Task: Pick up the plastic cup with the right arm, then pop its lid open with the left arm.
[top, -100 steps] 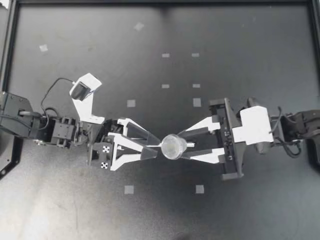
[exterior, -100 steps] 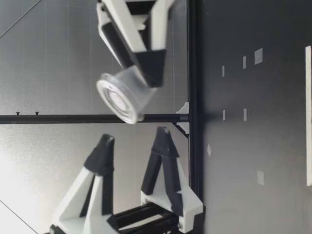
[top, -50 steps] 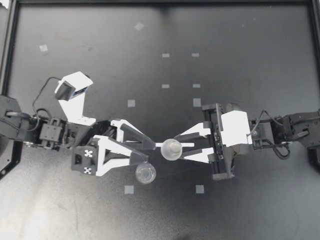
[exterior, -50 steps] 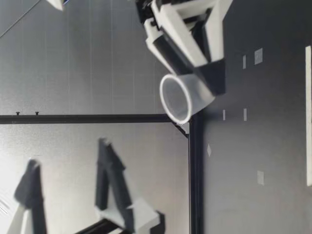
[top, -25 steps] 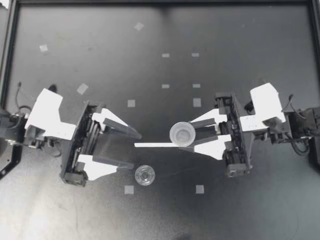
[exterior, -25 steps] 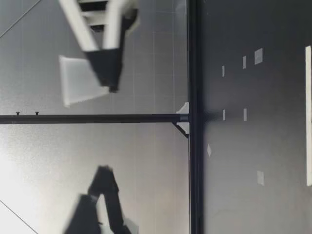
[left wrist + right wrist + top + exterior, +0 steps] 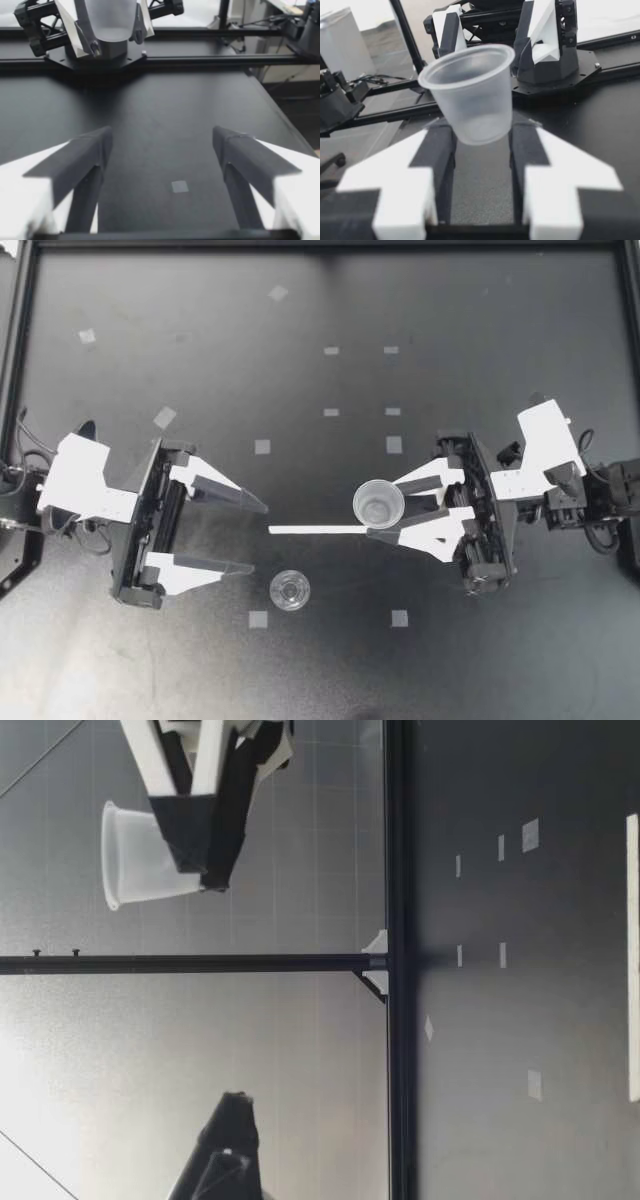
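My right gripper (image 7: 385,510) is closed to a narrow gap on a translucent plastic cup (image 7: 378,504). Both dark pads press its lower wall from opposite sides, and the rim stands proud above the fingers. The low view shows the cup high over the table (image 7: 480,340), well clear of the surface. My left gripper (image 7: 258,538) is spread wide with nothing between its fingers; its wrist camera shows only bare table and a tape square (image 7: 180,186) under the gap. A lid, small and clear, lies on the table well below and just past one left fingertip, on its outer side and not touching it. A thin white strip (image 7: 315,530) lies flat on the table, running from ahead of the left gripper to beneath the right gripper's fingertips.

My main worry is the hold itself. The wall is thin and tapered and the pads sit low on it, so a firmer squeeze could buckle it or pop it up out of the pads. A quick wrist turn could also swing it loose, and from that height it would bounce and roll. The left finger is no hazard to the lid, since any sideways drift of that arm would pass above it.

The held cup's long axis runs base to rim, close to vertical, mouth up, leaning slightly back toward the right wrist
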